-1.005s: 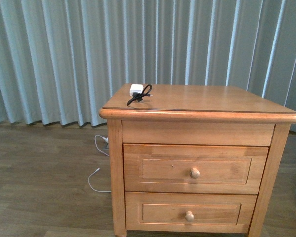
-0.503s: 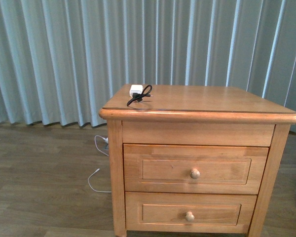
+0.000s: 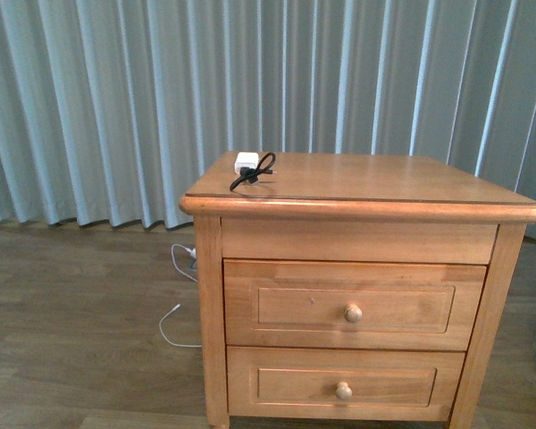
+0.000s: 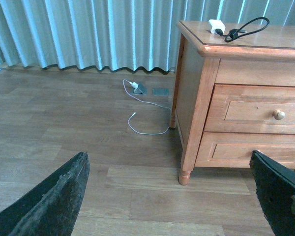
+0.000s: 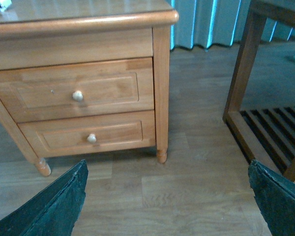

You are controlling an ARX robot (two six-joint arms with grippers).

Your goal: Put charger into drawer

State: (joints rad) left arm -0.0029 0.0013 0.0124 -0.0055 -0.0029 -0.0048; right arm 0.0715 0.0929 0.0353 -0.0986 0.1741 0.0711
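The charger [image 3: 247, 164], a small white plug block with a looped black cable, lies near the front left corner of the wooden nightstand's top [image 3: 375, 179]; it also shows in the left wrist view as the charger [image 4: 217, 26]. The drawer [image 3: 353, 304], the upper one with a round knob [image 3: 352, 313], is closed, and appears in the right wrist view as the drawer [image 5: 78, 91]. Neither arm shows in the front view. My left gripper [image 4: 172, 196] is open above the floor, left of the nightstand. My right gripper [image 5: 169, 196] is open above the floor before the nightstand's right leg.
A lower drawer [image 3: 344, 386] is closed beneath the upper one. A thin white cable [image 4: 145, 113] trails on the wood floor left of the nightstand. Grey curtains [image 3: 116, 107] hang behind. A dark wooden frame with slats [image 5: 270, 118] stands right of the nightstand.
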